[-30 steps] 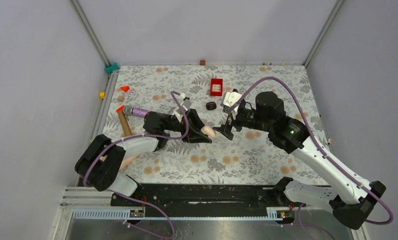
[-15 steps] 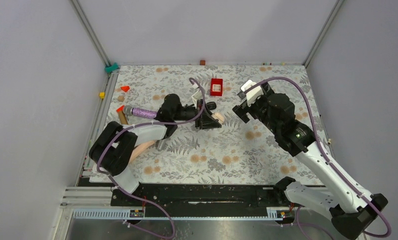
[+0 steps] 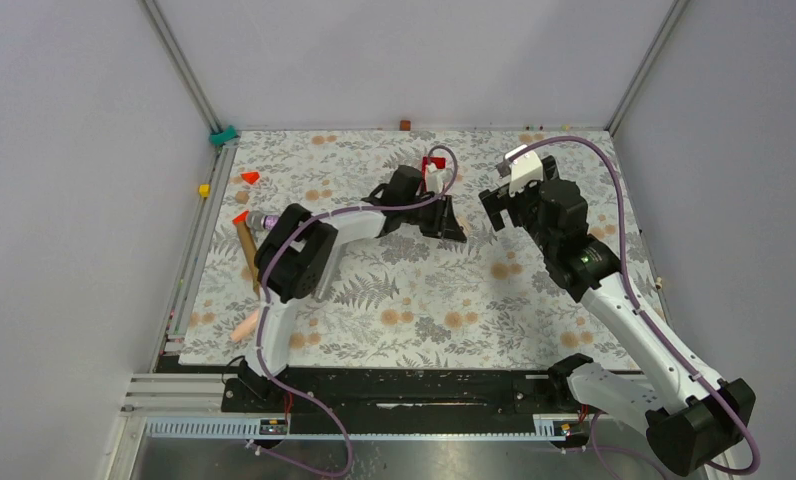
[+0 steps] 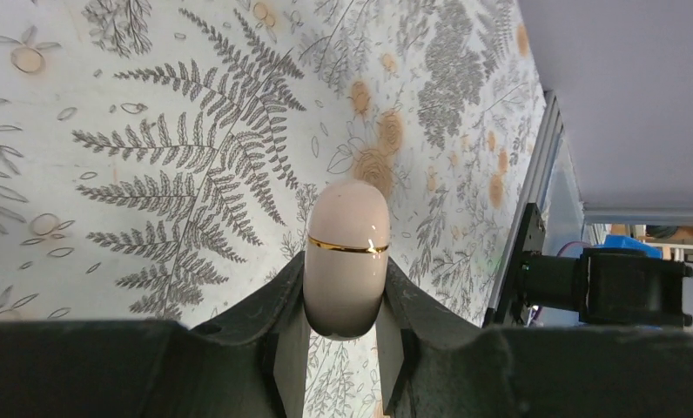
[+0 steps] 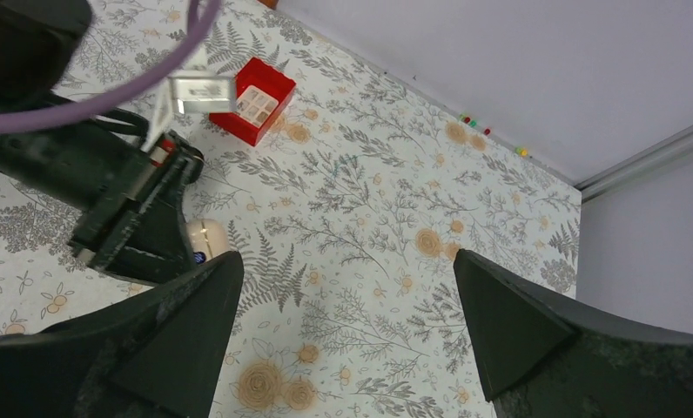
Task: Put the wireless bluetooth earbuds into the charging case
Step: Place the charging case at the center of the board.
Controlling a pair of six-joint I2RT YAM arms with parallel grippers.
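Note:
My left gripper [image 4: 345, 279] is shut on a pale pink capsule [image 4: 346, 252] with a thin gold band, held just above the floral mat. From above, the left gripper [image 3: 450, 224] reaches toward the back centre, just below the red box [image 3: 434, 163]. In the right wrist view the pink capsule [image 5: 205, 237] shows between the left gripper's fingers [image 5: 125, 231]. My right gripper [image 3: 496, 208] hangs open to the right of it, with nothing between its fingers [image 5: 345, 261]. The charging case is hidden and the earbuds are out of view.
The red box [image 5: 252, 100] lies near the back wall. At the left of the mat are a purple cylinder [image 3: 266, 220], a wooden stick [image 3: 246, 250], two orange cones [image 3: 249, 177], a yellow cube [image 3: 204, 190] and a teal clip [image 3: 222, 135]. A metal rail [image 4: 534, 192] borders the mat.
My left arm swung from the mat's middle toward the back right with the pink capsule, covering the small black oval seen earlier. My right gripper sank slightly and drew back to the right, still open.

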